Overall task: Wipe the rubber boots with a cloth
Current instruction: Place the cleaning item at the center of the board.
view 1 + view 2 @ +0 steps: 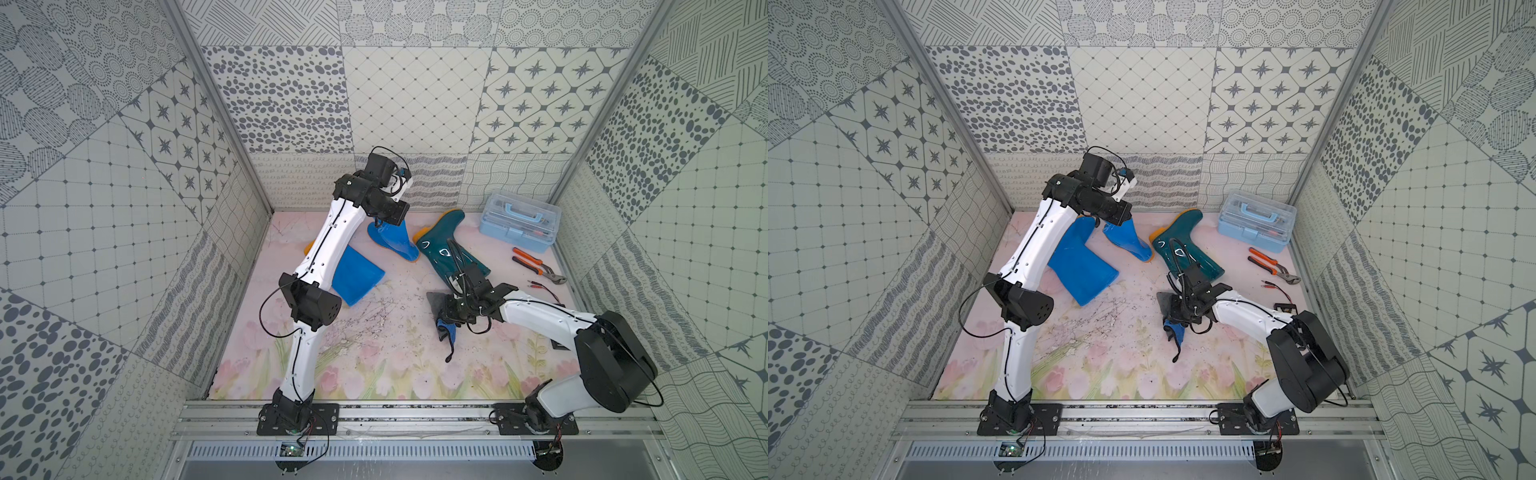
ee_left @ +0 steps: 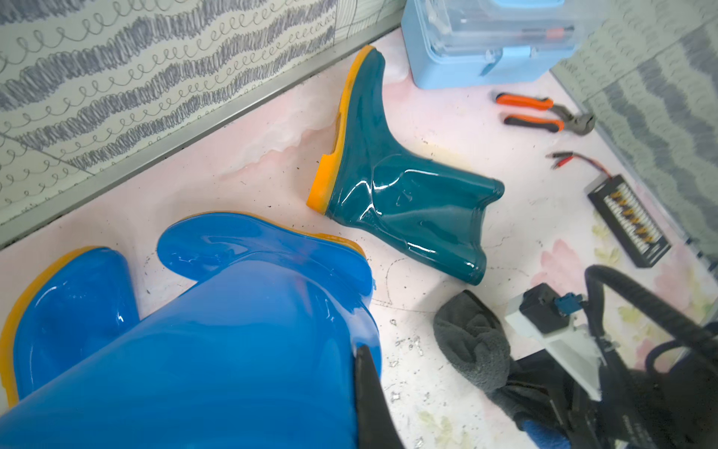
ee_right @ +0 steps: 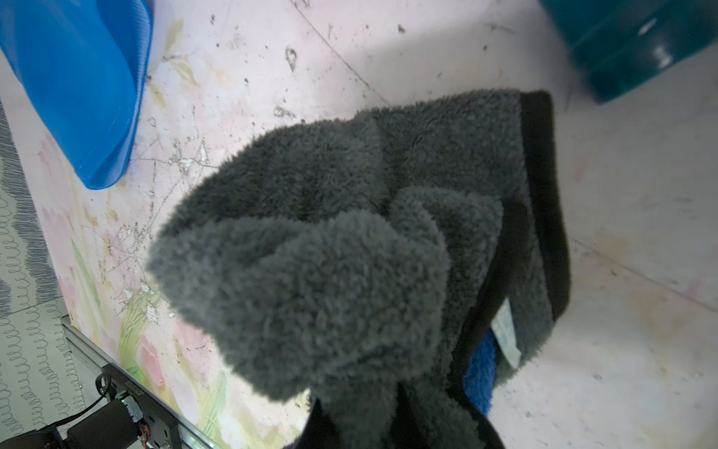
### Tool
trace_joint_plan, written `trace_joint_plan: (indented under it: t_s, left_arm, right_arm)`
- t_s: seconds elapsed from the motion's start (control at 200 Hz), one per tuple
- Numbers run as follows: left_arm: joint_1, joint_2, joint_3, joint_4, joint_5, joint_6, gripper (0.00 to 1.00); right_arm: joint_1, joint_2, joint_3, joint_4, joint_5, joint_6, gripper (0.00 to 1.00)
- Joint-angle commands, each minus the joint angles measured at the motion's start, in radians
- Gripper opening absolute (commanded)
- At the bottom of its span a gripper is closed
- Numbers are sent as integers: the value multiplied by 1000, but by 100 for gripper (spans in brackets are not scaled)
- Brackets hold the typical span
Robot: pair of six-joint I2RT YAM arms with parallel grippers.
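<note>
Holding the cloth (image 3: 349,252) bunched in the right gripper (image 1: 449,311), I have the jaws pinched narrow on a fold of grey pile. The rest hangs toward the near side, just above the floor right of centre. My left gripper (image 1: 382,219) is closed tight on the shaft rim of the held blue boot (image 1: 395,243). In the left wrist view one black finger (image 2: 365,388) lies against that rim; the other I take to be inside the shaft.

That boot stands on its orange sole at the far side, left of centre, toe pointing left and far. From the cloth hand it lies far and to the left, with bare floor between. Its long axis runs nearly upright, leaning slightly. Only the right arm is free to wipe, so I judge the coming move is a reach far-left to lay the cloth on the shaft's right face and stroke along it.

The teal boot (image 1: 449,245) is nearer: just beyond the right gripper, on its side, long axis running far to near, shaft mouth toward the gripper. The second blue boot (image 1: 357,274) lies flat on the left, partly under my left arm.

All three look glossy with bright highlights; I can see no dirt on them. The held shaft looks thin-walled, so I expect it to give under pressure.
</note>
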Motion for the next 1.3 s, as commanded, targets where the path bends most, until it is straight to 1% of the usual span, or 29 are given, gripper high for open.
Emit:
trace_joint_plan:
  t_s: [0.0, 0.105, 0.315, 0.47, 0.645, 0.725, 0.865, 0.915, 0.97, 1.095, 1.11, 1.21, 1.295]
  left_arm:
    - [12, 33, 26, 2, 55, 350, 0]
    - [16, 43, 25, -2, 25, 390, 0]
    - [28, 62, 26, 10, -15, 453, 0]
    - [28, 63, 25, 7, -77, 504, 0]
    - [32, 50, 25, 34, -234, 619, 0]
    - [38, 49, 25, 53, -253, 674, 0]
    - [42, 55, 19, 69, -295, 754, 0]
    - [42, 58, 13, 78, -300, 759, 0]
    - [39, 63, 13, 81, -275, 743, 0]
    - [21, 77, 13, 89, -212, 636, 0]
    - [18, 80, 13, 90, -203, 621, 2]
    - [4, 89, 13, 98, -170, 525, 24]
    - [-6, 92, 12, 101, -161, 454, 37]
  right_arm:
    - [-9, 28, 52, 6, -10, -18, 0]
    - [-12, 32, 65, -58, 11, -47, 0]
    - [-33, -8, 20, -175, 93, -95, 6]
    - [-33, -40, 2, -182, 78, -92, 8]
    - [-31, -52, 10, -167, 62, -90, 21]
    - [-31, -48, 21, -168, 56, -96, 25]
    - [-32, -54, 27, -171, 53, -96, 37]
    - [-31, -64, 23, -170, 53, -92, 42]
    - [-32, -74, 17, -167, 55, -90, 44]
    - [-31, -108, 13, -160, 67, -86, 47]
    - [-32, -113, 14, -159, 70, -86, 47]
    - [-31, -148, 13, -155, 84, -82, 48]
    - [-32, -168, 6, -153, 98, -82, 48]
